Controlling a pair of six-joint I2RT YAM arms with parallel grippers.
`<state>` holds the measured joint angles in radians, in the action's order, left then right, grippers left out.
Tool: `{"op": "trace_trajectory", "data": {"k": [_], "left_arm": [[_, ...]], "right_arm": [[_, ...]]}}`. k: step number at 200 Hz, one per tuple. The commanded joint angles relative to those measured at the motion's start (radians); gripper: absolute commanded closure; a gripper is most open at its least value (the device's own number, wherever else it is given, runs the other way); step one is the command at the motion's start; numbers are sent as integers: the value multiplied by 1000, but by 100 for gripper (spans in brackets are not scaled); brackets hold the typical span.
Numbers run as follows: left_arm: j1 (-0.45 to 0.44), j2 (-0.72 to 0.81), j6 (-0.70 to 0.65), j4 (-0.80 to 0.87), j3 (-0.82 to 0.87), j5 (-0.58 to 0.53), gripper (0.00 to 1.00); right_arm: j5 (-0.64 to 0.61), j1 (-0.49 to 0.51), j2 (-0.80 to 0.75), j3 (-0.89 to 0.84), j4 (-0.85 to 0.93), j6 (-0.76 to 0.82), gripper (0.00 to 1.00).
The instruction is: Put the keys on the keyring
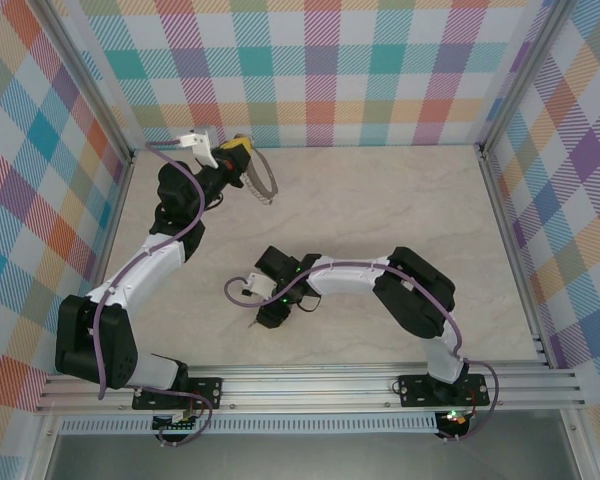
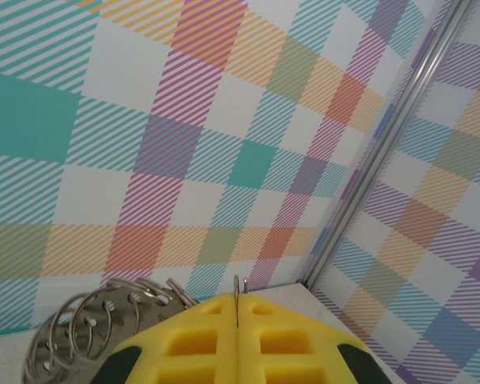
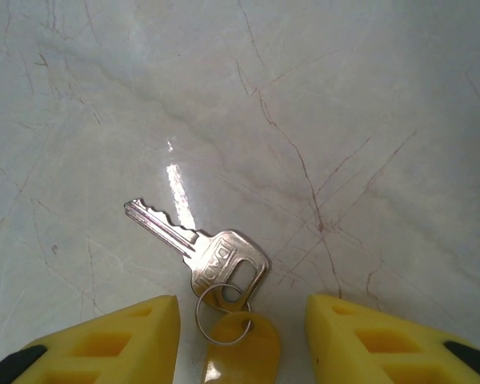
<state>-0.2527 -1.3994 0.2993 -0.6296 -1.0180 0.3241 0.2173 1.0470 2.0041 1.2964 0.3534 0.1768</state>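
Right wrist: right fingers (image 3: 104,340) apart astride key (image 3: 216,260) on marble tabletop (image 3: 344,120); left wrist: left fingers (image 2: 192,344) clamp keyring (image 2: 88,328) near plaid wall (image 2: 224,120).

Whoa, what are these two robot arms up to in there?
They are working on getting a key onto a big ring. The left gripper is shut on the keyring, holding it near the back-left corner. The right gripper hangs low over the key, which lies flat on the table. Its jaws are open, one finger either side of the yellow tag, not gripping yet.
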Motion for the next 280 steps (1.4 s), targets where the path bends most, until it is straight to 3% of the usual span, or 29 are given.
{"op": "trace_trajectory", "data": {"k": [1, 90, 122, 151, 193, 280], "left_arm": [[12, -2, 6, -43, -33, 14, 100], [12, -3, 9, -45, -32, 10, 100], [12, -1, 9, -44, -31, 10, 100], [12, -3, 12, -42, -30, 11, 100], [12, -6, 14, -43, -31, 15, 100], [12, -8, 42, -37, -29, 26, 100]], "right_arm": [[3, 8, 29, 24, 22, 29, 56], [19, 20, 44, 31, 29, 33, 72], [20, 22, 44, 32, 26, 30, 83], [1, 19, 27, 17, 18, 30, 100], [-25, -16, -35, -47, -5, 9, 100], [-68, -267, -157, -222, -53, -188, 100]]}}
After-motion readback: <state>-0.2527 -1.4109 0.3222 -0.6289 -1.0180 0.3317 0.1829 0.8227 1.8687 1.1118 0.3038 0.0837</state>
